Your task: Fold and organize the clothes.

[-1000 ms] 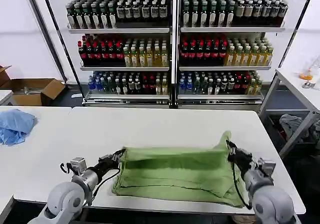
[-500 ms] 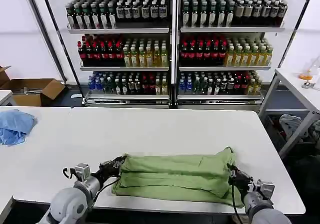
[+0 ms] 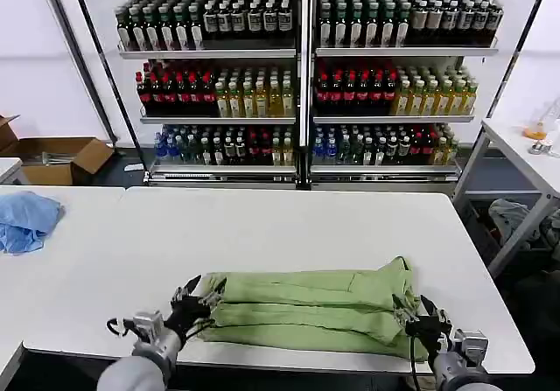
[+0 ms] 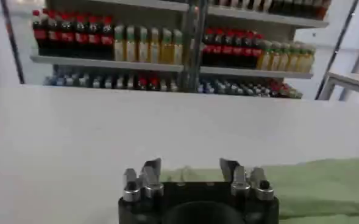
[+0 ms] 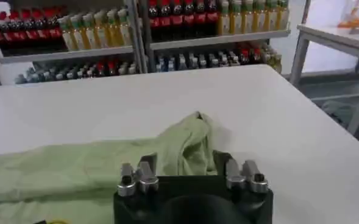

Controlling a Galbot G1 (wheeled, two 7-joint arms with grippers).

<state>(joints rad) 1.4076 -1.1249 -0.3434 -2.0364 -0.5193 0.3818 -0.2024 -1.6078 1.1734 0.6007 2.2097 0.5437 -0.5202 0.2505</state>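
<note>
- The light sage-green fabric shirt lies folded into a long flat band on the white desk, close to the desk's near edge and toward its right half.
- Its long axis runs left to right across the desk, parallel to the near edge; a bunched corner rises a little at the band's far right end.
- Only plain green cloth shows on top, with lengthwise creases.
- The left pincer sits at the band's left end, fingers spread wide apart and gripping nothing, just beside the cloth edge.
- The right pincer sits at the band's right end, fingers likewise spread and empty, over the cloth's near right corner.
- A crumpled blue cloth rests on the neighbouring desk far to the left, well apart.
- Behind stand shelves of bottled drinks, and a brown cardboard box sits at the left.
</note>
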